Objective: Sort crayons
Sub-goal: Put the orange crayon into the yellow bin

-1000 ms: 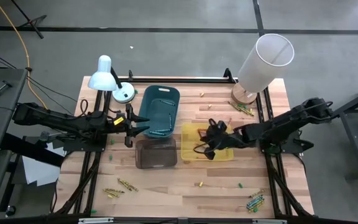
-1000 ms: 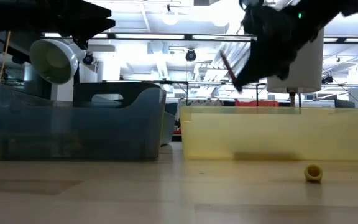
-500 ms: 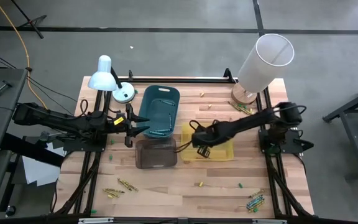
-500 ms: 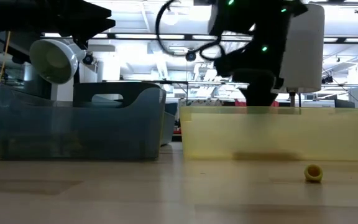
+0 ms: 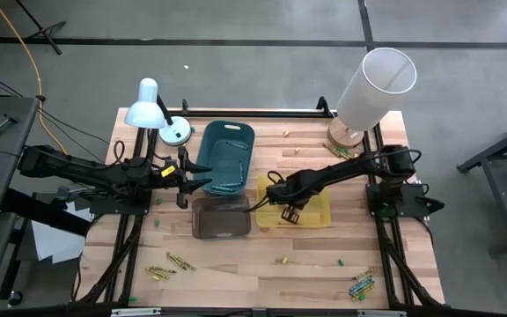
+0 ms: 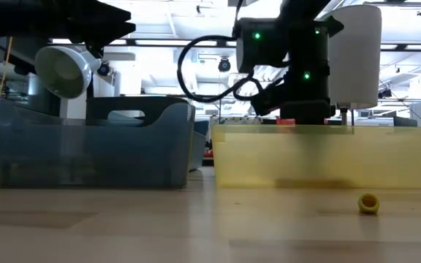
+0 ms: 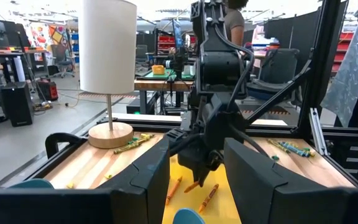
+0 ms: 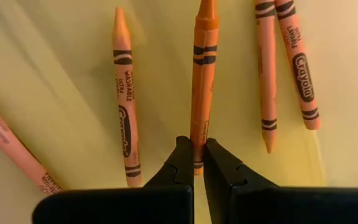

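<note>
My right gripper (image 5: pixel 287 211) reaches down into the yellow bin (image 5: pixel 322 208) and is shut on an orange crayon (image 8: pixel 202 74). Several other orange crayons (image 8: pixel 124 99) lie flat on the bin's floor around it. In the low view the gripper (image 6: pixel 303 117) dips behind the bin's near wall (image 6: pixel 320 157). My left gripper (image 5: pixel 202 182) waits open and empty at the left edge of the teal bin (image 5: pixel 227 154). In the left wrist view its fingers stand wide apart (image 7: pixel 194 186), and the right arm shows over the yellow bin. My right gripper pinches the orange crayon's blunt end (image 8: pixel 197 134) between its two fingertips (image 8: pixel 180 158). The fingers come from above, pointing down into the yellow bin, and lie crosswise to the crayon. The crayon's pointed end faces away from them. Whether the crayon touches the bin's floor I cannot tell.
A grey bin (image 5: pixel 221 217) stands to the left of the yellow one. A white desk lamp (image 5: pixel 148 106) and a tall white lamp (image 5: pixel 372 84) stand at the far side. Loose crayons lie near left (image 5: pixel 170 264), near right (image 5: pixel 363 283) and by the tall lamp's base (image 5: pixel 346 154).
My right gripper has gone down from above the yellow bin's rim into the bin, tipping to point downward. The orange crayon has gone with it, still held.
</note>
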{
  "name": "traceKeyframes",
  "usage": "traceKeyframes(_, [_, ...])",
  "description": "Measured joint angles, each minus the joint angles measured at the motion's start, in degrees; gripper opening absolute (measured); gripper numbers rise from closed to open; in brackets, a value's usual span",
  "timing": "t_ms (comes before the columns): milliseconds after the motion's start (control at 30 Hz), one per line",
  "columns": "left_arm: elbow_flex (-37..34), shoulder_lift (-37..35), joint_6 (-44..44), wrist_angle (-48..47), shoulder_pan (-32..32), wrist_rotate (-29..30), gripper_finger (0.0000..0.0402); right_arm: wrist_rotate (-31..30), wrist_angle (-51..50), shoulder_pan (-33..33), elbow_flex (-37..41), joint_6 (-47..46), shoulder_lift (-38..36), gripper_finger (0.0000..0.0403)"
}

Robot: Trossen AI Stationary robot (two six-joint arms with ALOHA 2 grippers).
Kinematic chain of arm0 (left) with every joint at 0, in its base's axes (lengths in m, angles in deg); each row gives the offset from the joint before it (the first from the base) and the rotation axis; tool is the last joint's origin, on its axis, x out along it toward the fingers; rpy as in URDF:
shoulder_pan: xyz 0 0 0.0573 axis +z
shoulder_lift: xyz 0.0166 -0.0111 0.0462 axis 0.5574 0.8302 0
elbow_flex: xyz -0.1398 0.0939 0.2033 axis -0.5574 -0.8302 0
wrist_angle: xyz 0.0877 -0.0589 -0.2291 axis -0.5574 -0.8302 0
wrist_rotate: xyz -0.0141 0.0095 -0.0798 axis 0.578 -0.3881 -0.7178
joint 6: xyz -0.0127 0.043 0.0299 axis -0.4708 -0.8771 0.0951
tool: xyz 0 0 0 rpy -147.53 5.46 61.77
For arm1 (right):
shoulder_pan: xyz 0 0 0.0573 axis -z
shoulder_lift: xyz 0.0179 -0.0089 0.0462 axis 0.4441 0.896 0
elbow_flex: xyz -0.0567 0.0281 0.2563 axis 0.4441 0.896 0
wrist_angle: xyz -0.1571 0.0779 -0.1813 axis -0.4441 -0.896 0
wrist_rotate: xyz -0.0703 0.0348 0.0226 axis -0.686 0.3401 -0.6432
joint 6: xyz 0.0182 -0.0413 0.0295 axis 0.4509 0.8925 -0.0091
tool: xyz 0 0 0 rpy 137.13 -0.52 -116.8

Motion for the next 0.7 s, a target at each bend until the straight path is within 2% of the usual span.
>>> traceKeyframes(567, [0.00, 0.00, 0.92, -0.01, 0.00, -0.02, 0.0141, 1.30, -0.02, 0.00, 0.00, 1.02, 1.18, 0.0002])
traceKeyframes(700, [0.00, 0.00, 0.92, -0.01, 0.00, -0.02, 0.0141, 1.30, -0.59, -0.02, 0.00, 2.34, 1.08, 0.0032])
